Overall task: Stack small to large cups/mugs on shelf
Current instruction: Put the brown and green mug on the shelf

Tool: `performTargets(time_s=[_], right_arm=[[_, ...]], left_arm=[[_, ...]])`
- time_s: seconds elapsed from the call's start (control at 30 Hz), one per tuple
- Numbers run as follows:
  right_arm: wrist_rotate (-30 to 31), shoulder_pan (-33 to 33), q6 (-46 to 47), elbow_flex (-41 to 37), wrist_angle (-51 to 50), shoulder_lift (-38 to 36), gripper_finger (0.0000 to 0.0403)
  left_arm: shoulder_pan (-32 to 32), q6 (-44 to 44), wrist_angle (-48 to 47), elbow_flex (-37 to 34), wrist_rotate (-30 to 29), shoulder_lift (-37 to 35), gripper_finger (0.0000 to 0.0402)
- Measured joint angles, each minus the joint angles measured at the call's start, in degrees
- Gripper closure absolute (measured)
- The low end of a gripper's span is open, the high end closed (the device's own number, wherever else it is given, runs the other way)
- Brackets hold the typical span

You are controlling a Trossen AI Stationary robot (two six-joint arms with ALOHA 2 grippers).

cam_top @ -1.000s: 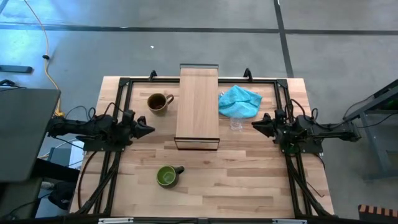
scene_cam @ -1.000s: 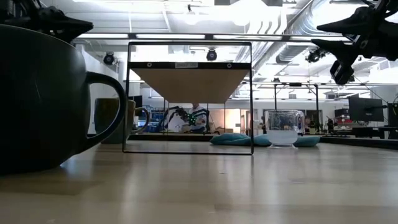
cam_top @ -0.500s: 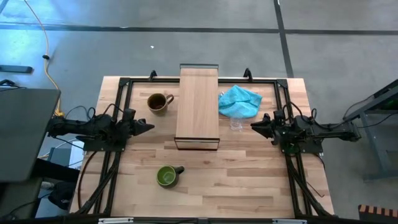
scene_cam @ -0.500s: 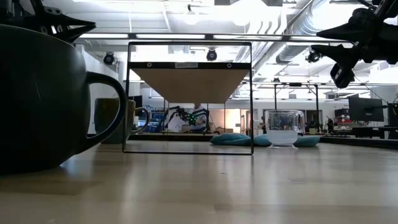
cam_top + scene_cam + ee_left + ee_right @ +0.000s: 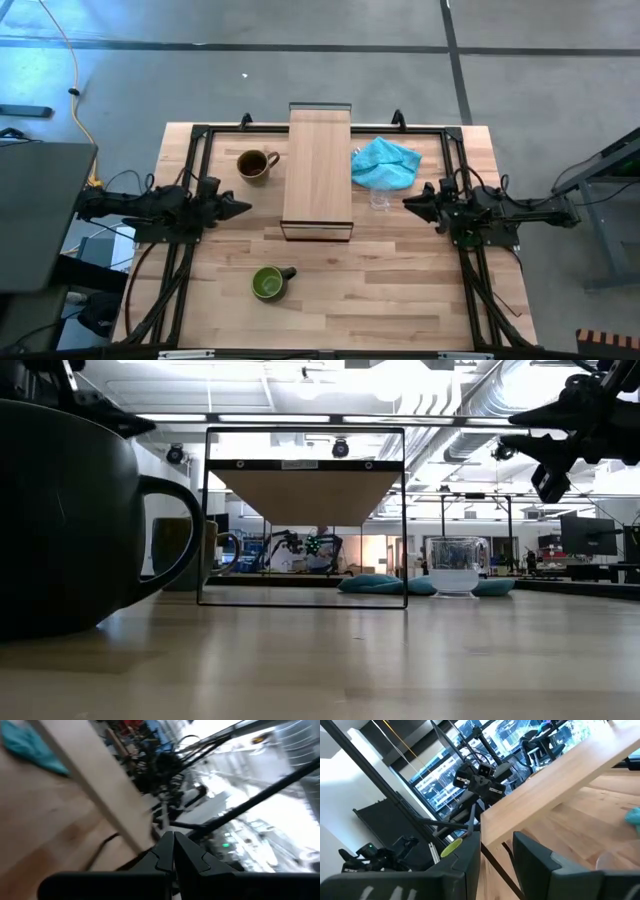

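Note:
The brown-tan mug [image 5: 256,164] stands on the table left of the shelf [image 5: 318,170]. The dark green mug [image 5: 268,283] stands near the front and fills the left of the low view [image 5: 60,520]. The clear glass cup [image 5: 380,200] stands right of the shelf, next to the turquoise cloth [image 5: 385,162]. My left gripper [image 5: 245,208] hovers left of the shelf's near end, shut and empty [image 5: 173,845]. My right gripper [image 5: 407,202] hovers just right of the glass cup, open and empty [image 5: 495,855].
The shelf is a raised board on a thin dark frame [image 5: 305,515] and stands on the table's far middle. Black rails [image 5: 190,170] run along the table's left and right sides. Bare wood lies between the green mug and the right arm.
My left gripper has dipped a little and turned about its wrist, staying left of the shelf. My right gripper has stayed beside the glass cup. The mugs, the cup and the shelf have not moved.

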Motion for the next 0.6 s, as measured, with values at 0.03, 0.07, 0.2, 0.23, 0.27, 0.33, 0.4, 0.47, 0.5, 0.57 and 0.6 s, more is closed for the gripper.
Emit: performTargets(time_s=[0.03,0.07,0.2,0.23,0.27,0.33,0.4,0.47,0.5,0.57,0.6], right_arm=[[0.01,0.0,0.0,0.0,-0.3,0.0,0.0297],[0.01,0.0,0.0,0.0,-0.74,0.0,0.0297],[0.02,0.01,0.0,0.0,-2.4,0.0,0.0297],[0.03,0.01,0.0,0.0,-2.67,0.0,0.0297],[0.03,-0.01,0.0,0.0,-2.9,0.0,0.0297],[0.03,0.01,0.0,0.0,-2.96,0.0,0.0297],[0.06,0.01,0.0,0.0,-2.96,0.0,0.0297],[0.08,-0.01,0.0,0.0,-2.96,0.0,0.0297],[0.14,0.0,0.01,0.0,-2.96,0.0,0.0297],[0.21,0.01,0.48,0.0,-2.94,0.0,0.0297],[0.21,0.0,0.46,0.0,-2.96,0.0,0.0297]], left_arm=[[0.0,0.3,-0.41,0.0,-0.38,-0.01,0.0401],[0.0,0.34,-0.17,0.0,-0.36,0.0,0.0401],[0.0,0.47,0.33,0.0,-0.38,0.0,0.0401],[-0.02,0.47,0.35,0.0,-0.37,0.0,0.0401],[-0.02,0.47,0.26,0.0,-0.37,0.0,0.0401],[0.0,0.3,0.27,0.0,-0.35,0.0,0.0401],[-0.02,-1.47,0.25,0.0,-0.29,0.0,0.0401],[-0.01,-2.51,0.16,0.0,-0.3,0.0,0.0401],[0.0,-2.59,0.01,0.0,-0.32,0.0,0.0401],[0.0,-1.15,-0.39,0.0,-0.33,0.0,0.0401],[0.0,0.64,-0.34,0.0,-0.31,0.0,0.0401]])
